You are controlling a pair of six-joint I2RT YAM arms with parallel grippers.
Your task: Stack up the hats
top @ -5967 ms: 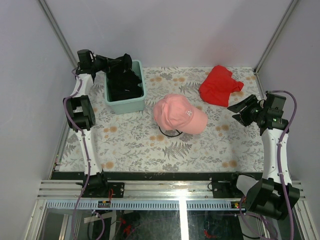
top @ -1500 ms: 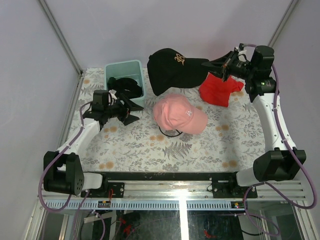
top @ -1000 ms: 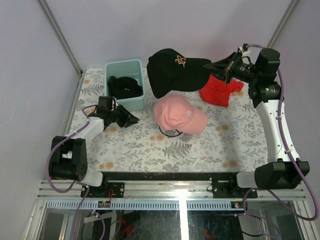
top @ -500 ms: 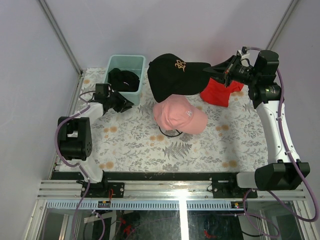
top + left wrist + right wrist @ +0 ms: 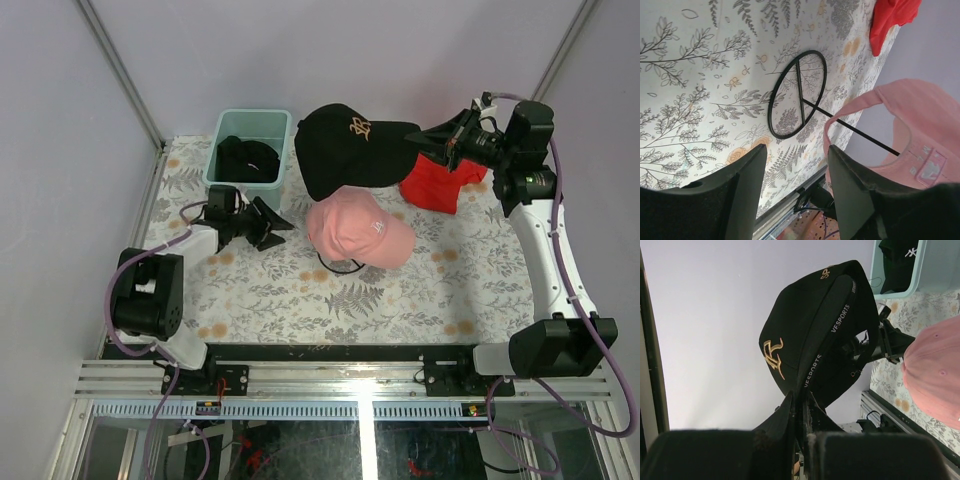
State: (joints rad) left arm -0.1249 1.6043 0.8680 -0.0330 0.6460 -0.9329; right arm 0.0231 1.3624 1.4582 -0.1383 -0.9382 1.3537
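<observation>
Step in hand: transfer of the black cap [image 5: 350,150] onto the pink cap [image 5: 355,228]. The right gripper [image 5: 440,140] pinches the black cap by its brim, and the cap hangs aloft, behind and partly over the pink one, which sits mid-table [image 5: 300,290]. The left gripper [image 5: 272,222] is low beside the mint tub [image 5: 232,182], fingers spread wide and empty. Another dark cap [image 5: 245,155] lies in the tub. Next move, as judged: bring the black crown nearer and down, centre it over the pink crown, align the brims, release.

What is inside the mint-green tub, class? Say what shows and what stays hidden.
Inside the mint-green tub lies at least one black cap with a white logo. Whether more lie beneath it is hidden.
</observation>
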